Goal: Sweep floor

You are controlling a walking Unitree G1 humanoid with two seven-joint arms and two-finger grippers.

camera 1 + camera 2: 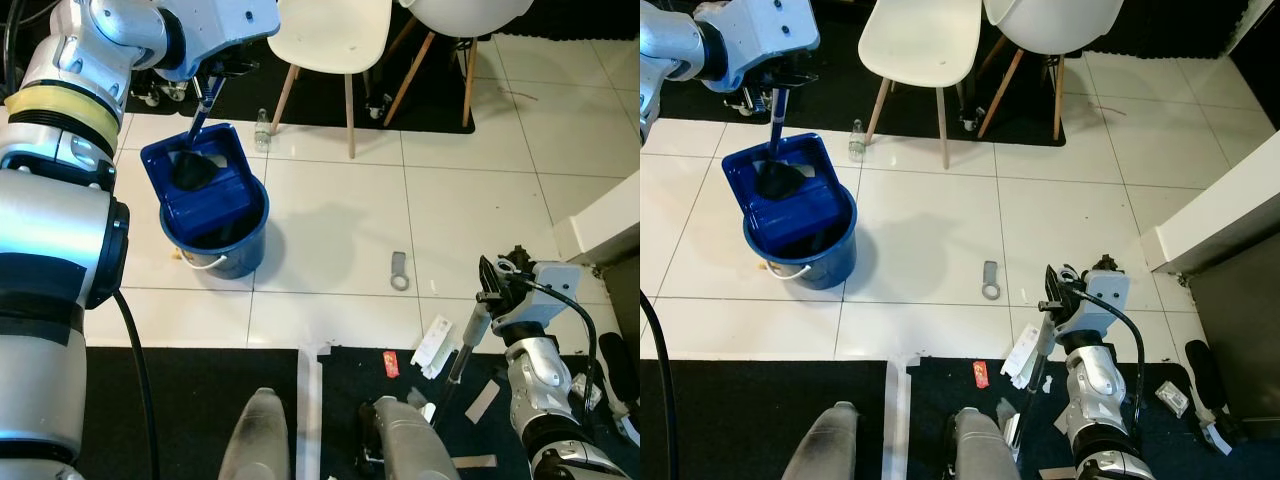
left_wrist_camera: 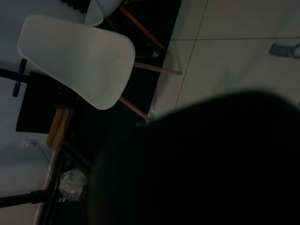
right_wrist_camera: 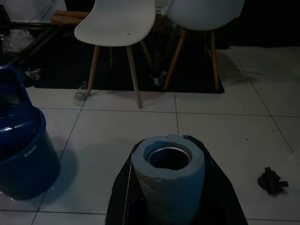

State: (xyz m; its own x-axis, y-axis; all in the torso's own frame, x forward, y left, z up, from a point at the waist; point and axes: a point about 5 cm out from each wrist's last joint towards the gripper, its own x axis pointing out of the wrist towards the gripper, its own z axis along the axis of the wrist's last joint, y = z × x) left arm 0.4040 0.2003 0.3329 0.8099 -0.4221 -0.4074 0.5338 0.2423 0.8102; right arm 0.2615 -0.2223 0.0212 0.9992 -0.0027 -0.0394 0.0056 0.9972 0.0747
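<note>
Left pincer (image 1: 207, 88) grasps the dustpan (image 1: 205, 180) handle, tipped over the bucket (image 1: 225, 240). Right pincer (image 1: 478, 318) clenched on the broom pole (image 1: 462, 352) — litter (image 1: 433, 346) just beside it.

Glossy blue plastic bucket (image 1: 215, 235) and dustpan (image 1: 205, 175); smooth white plastic chairs (image 1: 925, 40) on wooden legs; glossy white floor tiles (image 1: 330, 215); matt black mat (image 1: 200, 410).

A deep blue plastic bucket (image 1: 225, 240) holds a blue dustpan (image 1: 205, 175). White square floor tiles (image 1: 460, 210) meet a black mat (image 1: 200, 400). Two white moulded chairs (image 1: 335, 35) have pale wooden legs; a small, possibly red scrap (image 1: 391, 364) lies nearby.
</note>
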